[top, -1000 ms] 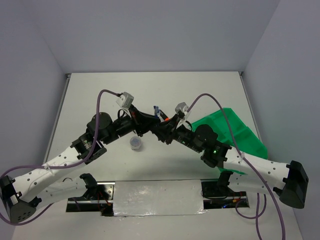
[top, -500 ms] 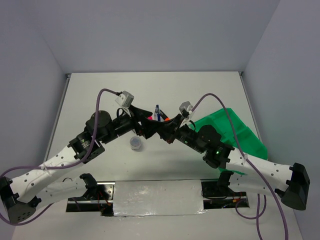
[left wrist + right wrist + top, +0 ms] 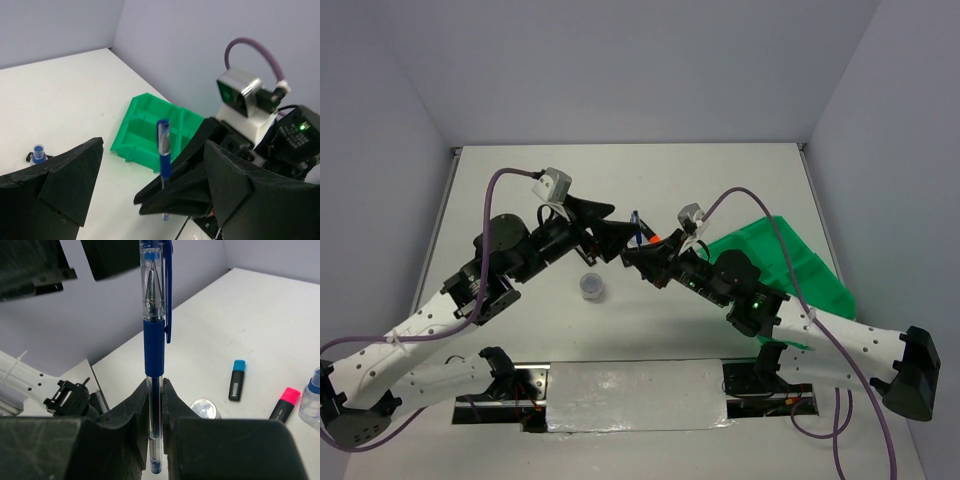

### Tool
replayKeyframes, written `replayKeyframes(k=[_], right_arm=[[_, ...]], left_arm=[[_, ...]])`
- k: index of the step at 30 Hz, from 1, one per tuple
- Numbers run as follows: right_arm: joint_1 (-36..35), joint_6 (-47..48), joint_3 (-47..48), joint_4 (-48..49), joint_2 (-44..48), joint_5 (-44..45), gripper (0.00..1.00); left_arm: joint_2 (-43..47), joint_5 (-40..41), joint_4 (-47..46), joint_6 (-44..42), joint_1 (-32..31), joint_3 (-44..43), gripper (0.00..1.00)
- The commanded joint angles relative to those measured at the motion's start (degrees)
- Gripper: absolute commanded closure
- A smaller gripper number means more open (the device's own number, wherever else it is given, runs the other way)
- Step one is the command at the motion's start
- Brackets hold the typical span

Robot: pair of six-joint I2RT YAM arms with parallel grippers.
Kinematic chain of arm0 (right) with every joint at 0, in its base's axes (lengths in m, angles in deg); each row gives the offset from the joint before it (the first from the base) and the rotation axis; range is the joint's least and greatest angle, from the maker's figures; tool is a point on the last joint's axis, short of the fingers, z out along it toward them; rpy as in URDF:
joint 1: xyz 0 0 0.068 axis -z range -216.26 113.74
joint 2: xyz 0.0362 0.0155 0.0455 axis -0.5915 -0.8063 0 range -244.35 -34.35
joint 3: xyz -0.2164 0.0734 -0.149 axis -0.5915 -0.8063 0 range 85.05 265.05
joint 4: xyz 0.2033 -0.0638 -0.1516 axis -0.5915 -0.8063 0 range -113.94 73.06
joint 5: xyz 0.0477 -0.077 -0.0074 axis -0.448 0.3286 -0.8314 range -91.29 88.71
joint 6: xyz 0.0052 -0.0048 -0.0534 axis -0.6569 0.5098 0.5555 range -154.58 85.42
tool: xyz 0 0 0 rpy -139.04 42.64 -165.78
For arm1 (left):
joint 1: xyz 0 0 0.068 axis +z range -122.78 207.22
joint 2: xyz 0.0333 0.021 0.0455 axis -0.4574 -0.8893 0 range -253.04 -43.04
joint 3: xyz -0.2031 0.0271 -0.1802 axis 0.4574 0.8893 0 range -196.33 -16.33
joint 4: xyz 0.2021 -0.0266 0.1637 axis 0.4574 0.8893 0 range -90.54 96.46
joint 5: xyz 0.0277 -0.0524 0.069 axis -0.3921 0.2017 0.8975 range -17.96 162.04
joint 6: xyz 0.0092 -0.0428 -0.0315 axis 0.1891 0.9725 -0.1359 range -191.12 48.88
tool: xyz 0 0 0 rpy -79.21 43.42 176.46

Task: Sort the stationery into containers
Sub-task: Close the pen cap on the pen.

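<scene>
A thin blue pen [image 3: 154, 340] stands upright with my right gripper [image 3: 155, 390] shut on its clear lower barrel. In the top view the blue pen [image 3: 636, 228] rises above the right gripper [image 3: 636, 256] near the table's middle. My left gripper [image 3: 607, 225] is open just left of the pen, its fingers apart from it. From the left wrist, the blue pen [image 3: 163, 155] stands between the wide left fingers [image 3: 70, 185]. The green tray [image 3: 800, 270] lies at the right, and its compartments [image 3: 145, 120] look empty.
On the table lie a blue-capped highlighter [image 3: 237, 380], a pink-capped highlighter [image 3: 283, 404], a white blue-capped bottle [image 3: 311, 400] and a round greyish tub [image 3: 591, 286]. The tub sits just below and left of both grippers. The two arms nearly meet over the middle.
My left gripper has opened, let go of the blue pen and drawn back to the left. My right gripper has closed on the pen and holds it upright.
</scene>
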Motion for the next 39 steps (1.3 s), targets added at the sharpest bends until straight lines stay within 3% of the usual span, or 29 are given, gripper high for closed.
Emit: replayKeyframes(k=[1, 4, 9, 11, 12, 18, 19, 20, 25, 32, 39], right_arm=[[-0.59, -0.53, 1.61, -0.99, -0.42, -0.04, 1.0], [-0.85, -0.35, 2.23, -1.61, -0.94, -0.04, 1.0], [-1.11, 0.17, 2.84, -2.39, -0.94, 0.75, 1.0], [-1.11, 0.52, 2.93, -2.57, -0.94, 1.19, 1.0], [-1.11, 0.7, 3.11, -3.01, -0.94, 1.71, 1.0], [-1.11, 1.23, 4.69, -5.21, -1.21, 4.0, 1.0], [-1.11, 1.4, 4.95, -5.47, -1.38, 4.26, 1.0], [-1.11, 1.41, 5.47, -6.0, -1.56, 4.35, 1.0], [-1.11, 1.23, 6.97, -7.4, -2.17, 4.79, 1.0], [-0.94, 2.98, 12.15, -11.45, -0.95, 9.27, 1.0], [1.08, 8.7, 16.99, -9.25, -1.03, 4.1, 1.0]], left_arm=[[-1.4, 1.27, -2.68, -1.18, -0.22, -3.02, 0.08], [-3.24, 2.67, -1.99, -0.65, -0.22, -4.33, 0.12], [-6.5, 3.38, -0.22, -0.13, -0.22, -6.36, 0.28], [-6.5, 3.47, -0.66, 0.14, -0.22, -5.66, 0.3], [-6.42, 3.38, -0.93, 0.23, -0.22, -5.31, 0.37], [-7.38, 2.76, -0.66, 0.58, -0.22, -5.13, 0.49], [-7.56, 2.59, -0.66, 0.58, -0.22, -5.04, 0.57], [-7.64, 2.67, -0.66, 0.75, -0.22, -5.04, 0.72], [-9.14, 1.89, 0.39, 1.02, -0.22, -5.74, 0.99], [-10.55, -0.4, 0.31, 1.02, -0.22, -3.46, 1.0], [-9.67, -2.43, -3.56, 4.18, -1.1, 3.04, 1.0]])
